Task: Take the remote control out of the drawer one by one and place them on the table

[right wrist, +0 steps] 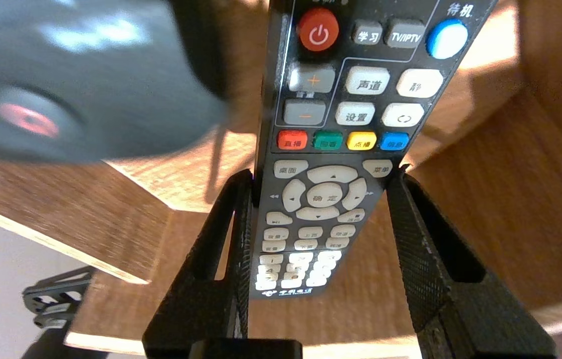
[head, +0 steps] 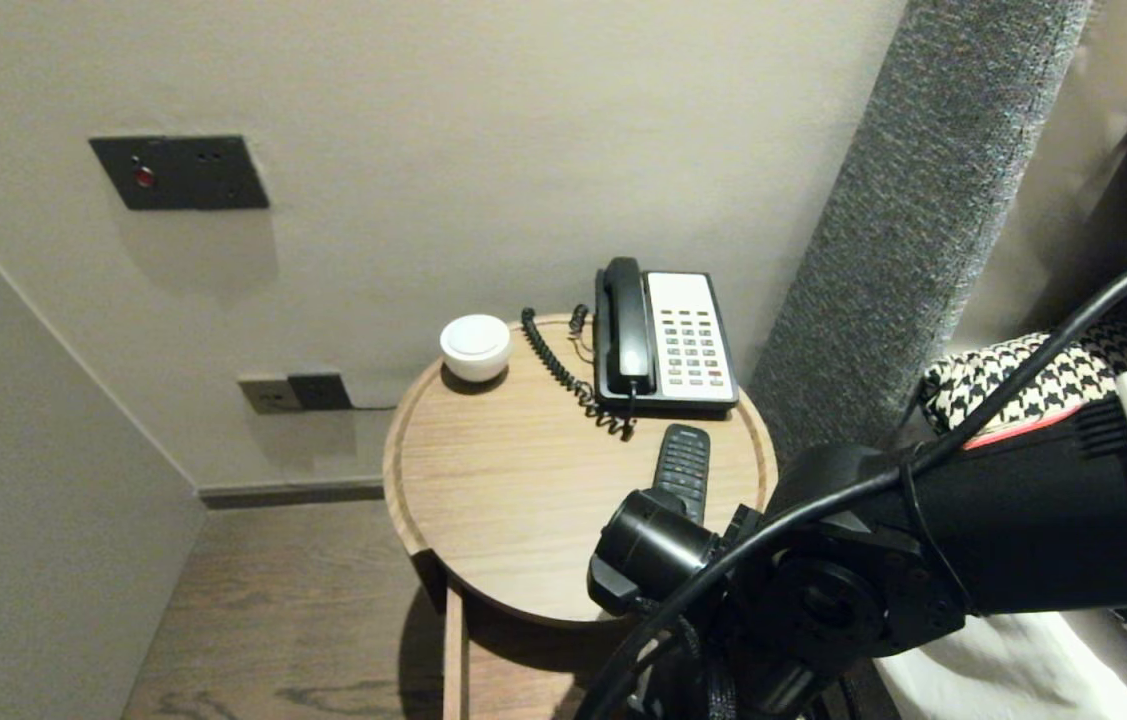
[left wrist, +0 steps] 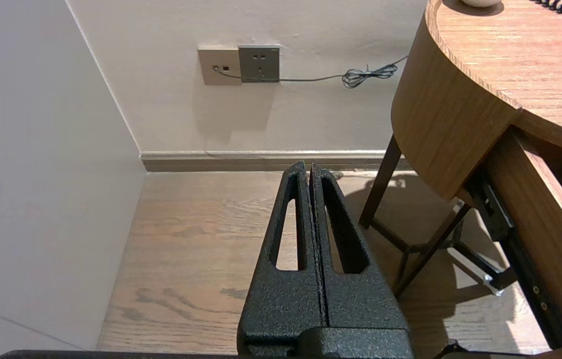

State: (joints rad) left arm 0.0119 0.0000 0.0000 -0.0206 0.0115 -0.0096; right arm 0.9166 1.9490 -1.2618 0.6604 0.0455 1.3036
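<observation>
The remote [head: 683, 462] gripped over the bench [head: 483, 480]
Head view: the remote sits just in front of the telephone [head: 663, 335]. Left wrist view: the left end effector [left wrist: 309, 172] is clenched, low beside the bench. Right wrist view: the right end effector [right wrist: 320, 173] grasps the remote's two long sides.

Soft, even indoor light from above, warm on the wood.

The switch plate [head: 179, 172] and socket [head: 295, 392] drop soft shadows down the far wall [head: 483, 130], and the white puck [head: 475, 346] shades the table [head: 483, 480] at its base. In the left wrist view the table's legs lay faint shadows on the floor [left wrist: 201, 234]. In the right wrist view, glare patches flank the remote [right wrist: 328, 149], whose buttons read clear. A dark rounded shape [right wrist: 76, 75] close to the lens is blurred.
</observation>
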